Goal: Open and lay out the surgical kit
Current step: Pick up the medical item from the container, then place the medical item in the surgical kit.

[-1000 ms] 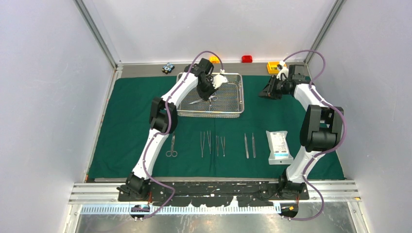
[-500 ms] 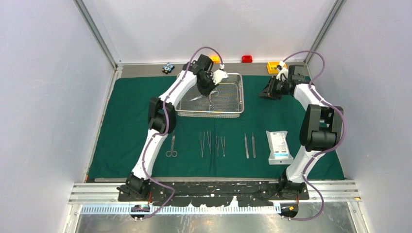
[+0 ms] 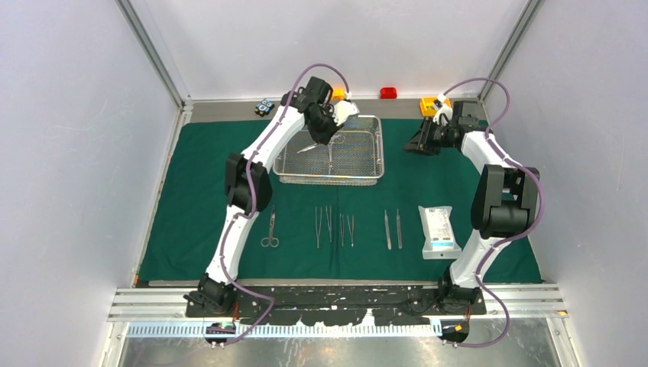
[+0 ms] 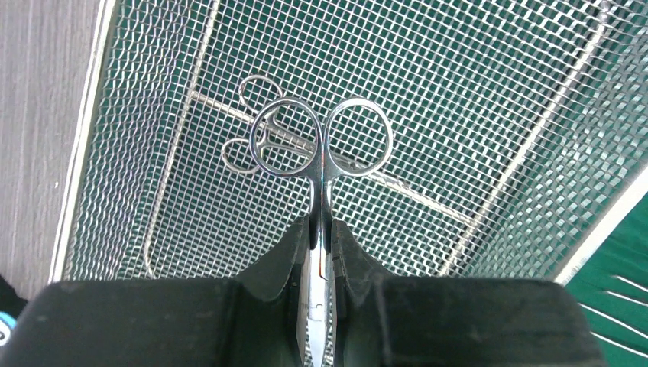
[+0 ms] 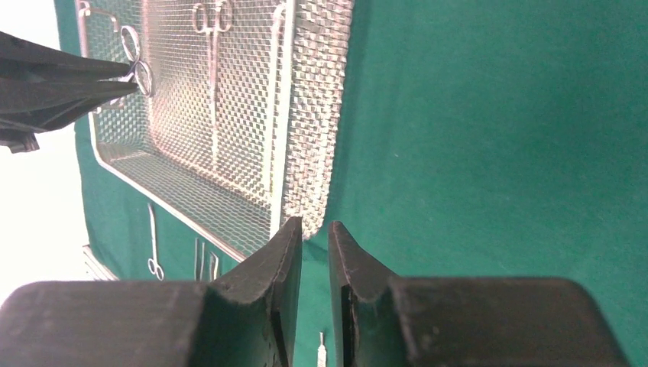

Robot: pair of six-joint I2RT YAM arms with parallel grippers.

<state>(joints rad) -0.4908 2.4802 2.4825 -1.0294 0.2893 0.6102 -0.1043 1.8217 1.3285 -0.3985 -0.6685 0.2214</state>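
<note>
We record, from above:
- Back wall (image 3: 328,46), left wall (image 3: 69,153) and right wall (image 3: 588,153): plain pale grey panels, evenly lit, no hard shadows.
- Two aluminium corner posts, left (image 3: 151,50) and right (image 3: 505,46), at the wall joins.
- Tabletop (image 3: 221,109): grey wood-grain, bare along its far edge.
- On that strip: red block (image 3: 389,92), orange block (image 3: 338,93), yellow box (image 3: 429,105).
- Aluminium rail (image 3: 153,302) along the near edge.

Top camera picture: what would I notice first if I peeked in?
The left gripper, its jaws pinching shiny ring-handled scissors above the wire-mesh tray at the far middle of the big green drape. Nearer the arms, a neat row of silver tools lies beside a flat white pouch on the right.
</note>
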